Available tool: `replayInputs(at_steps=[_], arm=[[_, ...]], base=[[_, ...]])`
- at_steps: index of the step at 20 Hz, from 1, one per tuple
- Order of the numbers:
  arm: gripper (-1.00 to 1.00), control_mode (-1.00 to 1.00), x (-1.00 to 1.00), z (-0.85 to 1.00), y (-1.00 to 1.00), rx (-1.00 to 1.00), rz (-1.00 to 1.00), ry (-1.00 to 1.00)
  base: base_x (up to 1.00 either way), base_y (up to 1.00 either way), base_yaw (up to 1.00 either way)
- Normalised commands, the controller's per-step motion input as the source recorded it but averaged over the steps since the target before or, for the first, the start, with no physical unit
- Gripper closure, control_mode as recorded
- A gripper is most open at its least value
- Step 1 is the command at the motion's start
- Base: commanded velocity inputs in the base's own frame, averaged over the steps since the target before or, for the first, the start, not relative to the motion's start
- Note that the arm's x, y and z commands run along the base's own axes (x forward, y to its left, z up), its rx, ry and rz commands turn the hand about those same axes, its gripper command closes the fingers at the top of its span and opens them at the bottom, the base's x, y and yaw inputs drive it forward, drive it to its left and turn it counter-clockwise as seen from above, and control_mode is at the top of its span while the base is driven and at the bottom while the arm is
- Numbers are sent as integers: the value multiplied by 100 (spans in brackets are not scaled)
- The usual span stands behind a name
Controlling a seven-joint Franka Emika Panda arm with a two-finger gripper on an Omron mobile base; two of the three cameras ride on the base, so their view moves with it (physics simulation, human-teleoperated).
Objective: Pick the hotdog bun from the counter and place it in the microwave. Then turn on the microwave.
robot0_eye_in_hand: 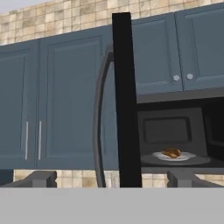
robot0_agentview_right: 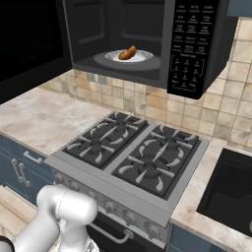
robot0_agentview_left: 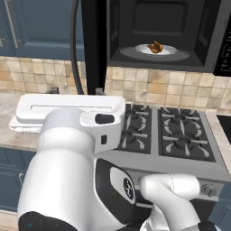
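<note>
The hotdog bun point(robot0_agentview_left: 155, 47) sits on the white plate point(robot0_agentview_left: 168, 50) inside the microwave point(robot0_agentview_right: 197, 44), the pincer point(robot0_eye_in_hand: 112, 180) is released and holds nothing, and its wide-open door point(robot0_eye_in_hand: 126, 100) could get bumped instead of pushed shut.

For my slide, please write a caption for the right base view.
Bun on a plate inside the open microwave above the stove.
</note>
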Motion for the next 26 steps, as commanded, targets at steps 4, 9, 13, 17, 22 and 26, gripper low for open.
replayInputs(at_steps=[4,9,13,17,22,26], arm=[[-100,-100,9,0,24,0,0,0],[-100,-100,31,0,12,0,0,0],[-100,-100,46,0,6,0,0,0],[-100,-100,47,-4,10,0,0,0],[-100,-100,38,-8,19,-1,0,0],[-100,-100,33,-10,25,-2,0,0]], base=[[0,0,0],[0,0,0],[0,0,0],[0,0,0],[0,0,0],[0,0,0]])
